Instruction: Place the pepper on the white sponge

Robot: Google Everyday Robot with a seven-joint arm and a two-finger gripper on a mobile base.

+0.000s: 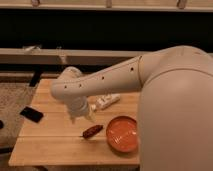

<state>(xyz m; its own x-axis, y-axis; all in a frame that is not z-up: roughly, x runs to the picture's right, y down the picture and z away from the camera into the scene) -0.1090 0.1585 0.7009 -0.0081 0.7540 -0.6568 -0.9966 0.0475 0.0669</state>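
Note:
The pepper (92,131), slim and dark red, lies on the wooden table (50,145) near the front middle. The white sponge (108,101) is an oblong white block lying a little farther back and to the right of it. My gripper (82,118) hangs from the white arm well above the table. It is slightly left of and behind the pepper, and left of the sponge. Its fingers point down and stand open, with nothing between them. The arm hides part of the table behind it.
A round orange-red bowl (122,134) sits right of the pepper near the table's front right. A flat black object (31,114) lies at the table's left edge. A low rail (75,55) runs behind the table, and my white body fills the right side.

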